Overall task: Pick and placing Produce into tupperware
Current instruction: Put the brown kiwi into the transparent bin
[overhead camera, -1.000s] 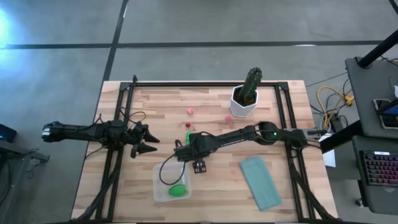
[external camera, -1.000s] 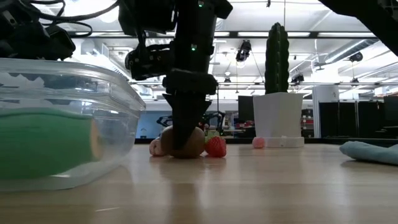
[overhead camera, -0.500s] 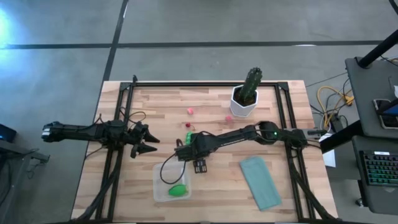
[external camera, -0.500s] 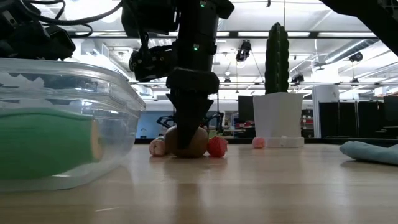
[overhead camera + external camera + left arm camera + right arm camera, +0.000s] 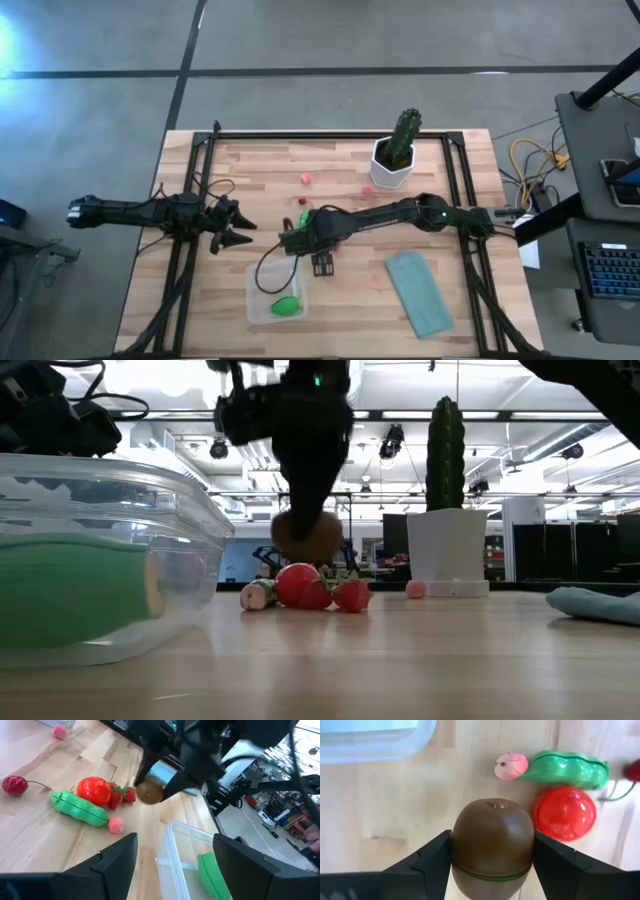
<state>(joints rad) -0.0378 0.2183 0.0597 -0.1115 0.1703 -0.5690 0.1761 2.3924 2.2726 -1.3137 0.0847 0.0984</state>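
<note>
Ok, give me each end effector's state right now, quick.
Left end effector: open, empty, parked at the table's left edge.
Right end effector: shut on the kiwi, lifted off the table near the tupperware.

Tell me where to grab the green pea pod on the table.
Take the pea pod from straight above, jaws across its narrow width: it lies flat, long and slim. The tomato sits close along one long side, so the gap there looks tight. Probably grip toward the end away from the pink bit.
</note>
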